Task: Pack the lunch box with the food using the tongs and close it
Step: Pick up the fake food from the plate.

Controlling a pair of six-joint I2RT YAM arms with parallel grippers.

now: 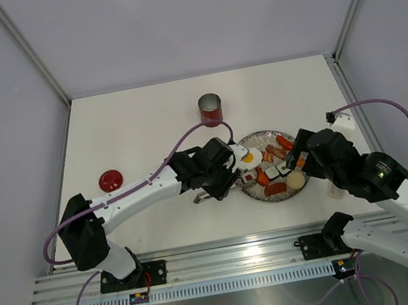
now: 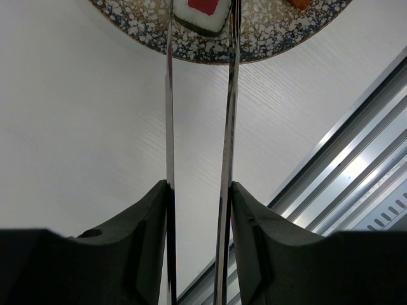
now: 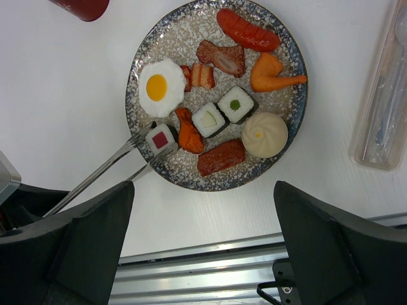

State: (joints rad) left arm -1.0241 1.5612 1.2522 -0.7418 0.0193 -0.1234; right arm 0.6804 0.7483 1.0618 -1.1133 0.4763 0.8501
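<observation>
Left tool [image 2: 198,190], tongs [image 2: 170,127] astride sushi [image 2: 203,13] at plate rim [image 2: 273,47]

Sushi rolls [image 3: 209,120]: three. Fried egg [image 3: 159,88]: one. Bun [image 3: 264,135]: one. Plate [image 3: 181,35]: one. Tongs [image 3: 108,168]: one pair. Lunch box [image 1: 211,109]: one. Lid [image 1: 111,180]: one.

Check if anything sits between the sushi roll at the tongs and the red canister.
The fried egg lies that way on the plate; past it the table looks bare, though a purple cable arcs beside the red canister.
</observation>
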